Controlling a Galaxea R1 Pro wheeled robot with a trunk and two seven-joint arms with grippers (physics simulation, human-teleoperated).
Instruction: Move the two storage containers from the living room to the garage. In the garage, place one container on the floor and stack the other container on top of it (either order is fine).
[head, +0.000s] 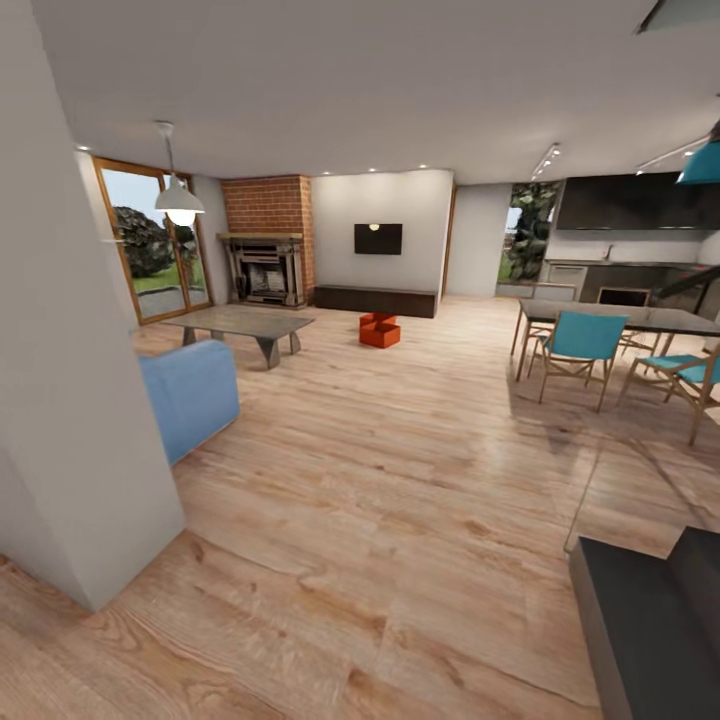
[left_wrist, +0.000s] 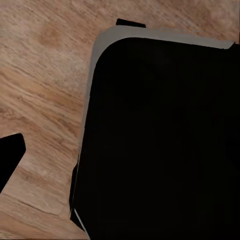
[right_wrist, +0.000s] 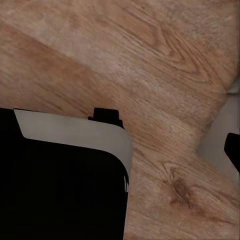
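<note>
The two storage containers (head: 379, 330) are orange-red open bins sitting close together on the light wood-plank floor of the living room, far ahead in the head view. They are in front of the long low dark cabinet (head: 375, 300) under the black TV (head: 378, 238). Both wrist views look down on wood planks and my black, grey-edged base (left_wrist: 160, 140) (right_wrist: 60, 185). One dark fingertip (left_wrist: 10, 157) juts in at the edge of the left wrist view, and another dark fingertip (right_wrist: 233, 150) at the edge of the right wrist view. The opposite fingers are lost against the base.
A white wall corner (head: 70, 400) stands close on the left, with a blue sofa (head: 190, 395) and a low coffee table (head: 240, 325) beyond. A dining table with teal chairs (head: 585, 345) is at the right. A dark block (head: 650, 620) sits near right. Open plank floor runs ahead.
</note>
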